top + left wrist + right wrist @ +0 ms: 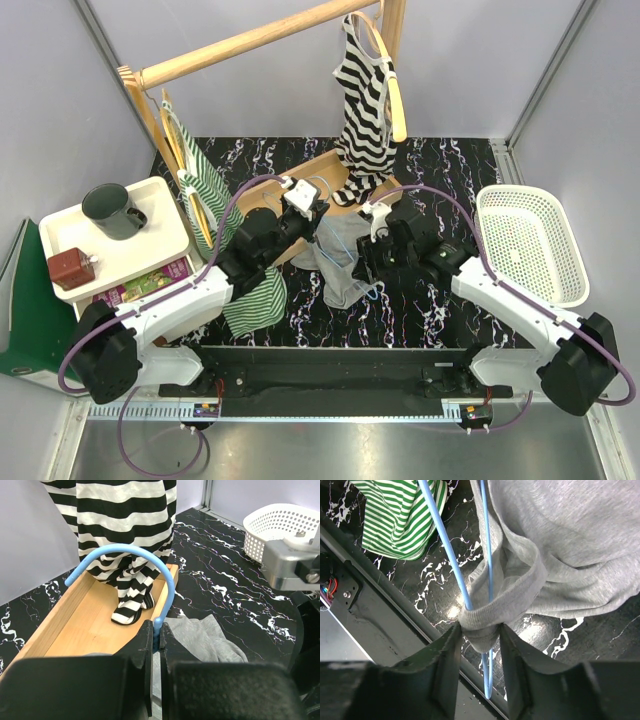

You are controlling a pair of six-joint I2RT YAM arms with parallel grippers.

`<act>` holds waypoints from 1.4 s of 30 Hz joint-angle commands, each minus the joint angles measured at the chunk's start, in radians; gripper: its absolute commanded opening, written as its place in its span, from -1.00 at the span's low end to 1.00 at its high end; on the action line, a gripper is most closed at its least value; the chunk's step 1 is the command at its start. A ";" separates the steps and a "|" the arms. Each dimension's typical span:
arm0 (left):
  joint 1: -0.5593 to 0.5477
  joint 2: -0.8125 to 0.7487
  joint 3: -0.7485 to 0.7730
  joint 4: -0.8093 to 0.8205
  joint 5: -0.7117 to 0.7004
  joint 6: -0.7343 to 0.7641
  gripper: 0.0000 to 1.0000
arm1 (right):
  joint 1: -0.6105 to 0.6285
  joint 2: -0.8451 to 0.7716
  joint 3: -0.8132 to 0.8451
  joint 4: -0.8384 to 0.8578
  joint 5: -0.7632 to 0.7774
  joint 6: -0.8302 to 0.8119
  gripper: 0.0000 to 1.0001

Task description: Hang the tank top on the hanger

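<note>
The grey tank top (338, 268) hangs bunched between my two grippers above the black marble table. My left gripper (159, 630) is shut on the neck of the light-blue wire hanger (165, 575), just below its curved hook. Grey cloth (205, 640) lies right of the fingers. In the right wrist view the hanger (451, 555) runs down through a ribbed edge of the tank top (570, 545). My right gripper (479, 632) pinches that folded edge from both sides, with the hanger's end poking out below it. In the top view this gripper (368, 266) is at the top's right side.
A black-and-white striped top (365, 100) hangs from the wooden rack (250, 40), over its wooden base (85, 625). A green-and-white striped top (255, 300) drapes by my left arm. A white basket (530, 245) stands right. A mug (112, 210) and red box (70, 268) are left.
</note>
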 commanded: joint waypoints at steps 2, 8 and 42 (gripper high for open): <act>-0.004 -0.039 0.057 0.061 0.011 -0.016 -1.00 | 0.017 0.012 -0.022 0.062 -0.019 -0.005 -0.25; -0.002 -0.050 0.054 0.061 0.015 -0.021 -1.00 | 0.023 0.006 -0.023 0.074 0.010 0.015 -1.00; -0.019 -0.252 -0.008 -0.219 0.058 -0.080 0.98 | 0.023 -0.004 0.343 -0.038 0.210 -0.064 -1.00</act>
